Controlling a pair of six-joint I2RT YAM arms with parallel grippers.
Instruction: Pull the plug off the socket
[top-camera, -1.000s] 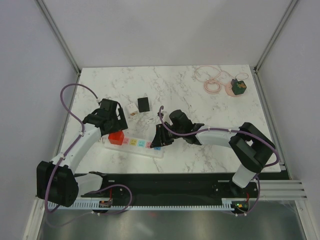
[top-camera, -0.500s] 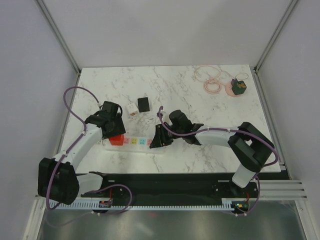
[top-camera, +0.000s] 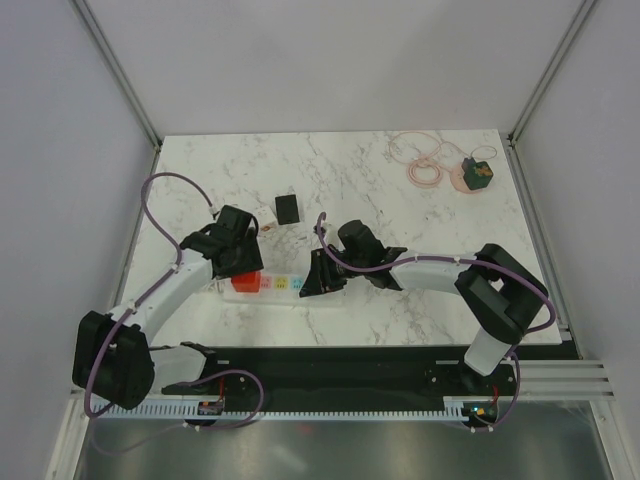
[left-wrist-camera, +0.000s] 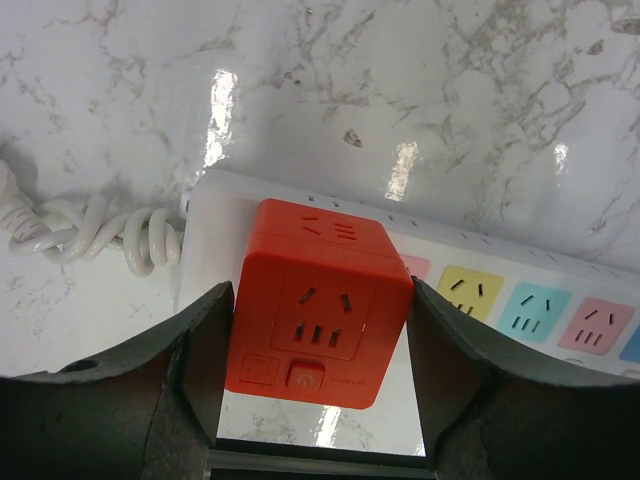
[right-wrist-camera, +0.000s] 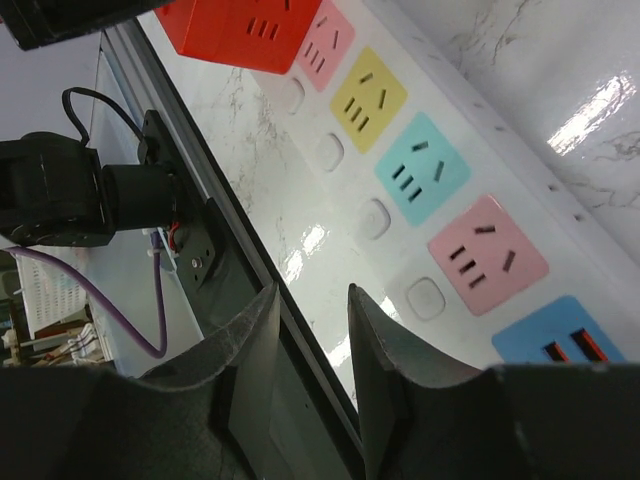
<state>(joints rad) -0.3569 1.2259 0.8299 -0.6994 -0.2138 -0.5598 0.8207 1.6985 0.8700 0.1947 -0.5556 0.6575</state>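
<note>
Left gripper (left-wrist-camera: 320, 296) clamped on the red cube plug (left-wrist-camera: 322, 318), which sits on the cord end of the socket (left-wrist-camera: 214, 236).
Left wrist view: fingers (left-wrist-camera: 205, 350) touch both cube sides, coiled cord (left-wrist-camera: 92, 226) beside. Right wrist view: right gripper (right-wrist-camera: 312, 295) barely parted, empty, over the strip's far end. Top view hides both gaps and shows the strip between the arms, near the table's (top-camera: 400, 200) front edge.

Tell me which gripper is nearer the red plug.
Left. The left gripper clamps the red plug; the right gripper is over the other end of the power strip.
</note>
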